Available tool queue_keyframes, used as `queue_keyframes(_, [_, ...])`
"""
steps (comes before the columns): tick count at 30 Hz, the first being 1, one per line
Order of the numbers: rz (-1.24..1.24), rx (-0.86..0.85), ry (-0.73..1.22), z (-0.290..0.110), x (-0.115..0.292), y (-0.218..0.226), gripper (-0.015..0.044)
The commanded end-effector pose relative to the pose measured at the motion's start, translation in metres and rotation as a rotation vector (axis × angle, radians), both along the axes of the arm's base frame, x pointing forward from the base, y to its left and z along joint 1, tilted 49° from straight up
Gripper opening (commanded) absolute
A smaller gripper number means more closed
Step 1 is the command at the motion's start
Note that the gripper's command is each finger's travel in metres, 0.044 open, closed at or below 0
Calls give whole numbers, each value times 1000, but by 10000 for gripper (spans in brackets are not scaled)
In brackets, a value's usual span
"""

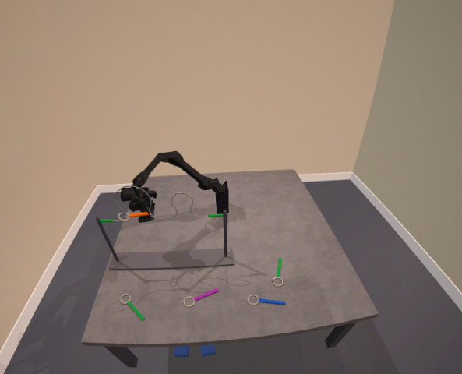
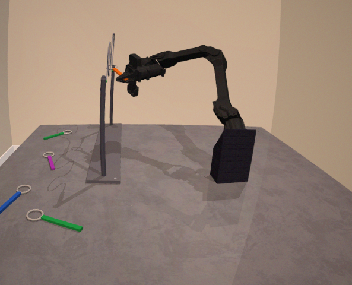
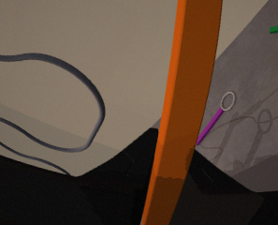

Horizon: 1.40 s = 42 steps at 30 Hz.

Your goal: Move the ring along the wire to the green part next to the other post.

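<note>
The ring (image 1: pixel 123 216) (image 2: pixel 111 69) with the orange handle (image 1: pixel 138 214) (image 2: pixel 118 71) (image 3: pixel 185 100) is on the wire, just past the green part (image 1: pixel 107 220) by the left post (image 1: pixel 107 241). My gripper (image 1: pixel 146 215) (image 2: pixel 123 79) (image 3: pixel 159 138) is shut on the orange handle and holds it about level. The thin grey wire (image 1: pixel 182 195) (image 3: pixel 82 88) loops on toward the green part (image 1: pixel 214 215) at the right post (image 1: pixel 225 237). I cannot tell whether the ring touches the wire.
The posts stand on a grey base plate (image 1: pixel 170 261) (image 2: pixel 107 177). The arm's dark pedestal (image 1: pixel 222 197) (image 2: pixel 233 156) stands behind it. Loose rings with green (image 1: pixel 135 309), magenta (image 1: pixel 206 294), blue (image 1: pixel 271 301) and green (image 1: pixel 279 267) handles lie on the table's front.
</note>
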State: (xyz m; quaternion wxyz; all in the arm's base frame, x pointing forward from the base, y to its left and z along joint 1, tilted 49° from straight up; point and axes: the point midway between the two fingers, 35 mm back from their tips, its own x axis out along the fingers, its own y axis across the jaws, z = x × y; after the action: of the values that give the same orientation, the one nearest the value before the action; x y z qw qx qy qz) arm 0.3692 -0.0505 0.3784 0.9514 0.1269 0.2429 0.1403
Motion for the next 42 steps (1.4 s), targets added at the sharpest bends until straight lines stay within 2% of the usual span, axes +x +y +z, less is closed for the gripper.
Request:
queue_keyframes(1, [12, 94, 19, 5, -5, 15, -150])
queue_keyframes(16, [20, 340, 70, 24, -12, 47, -150])
queue_keyframes(42, [25, 573, 121, 50, -18, 72, -150])
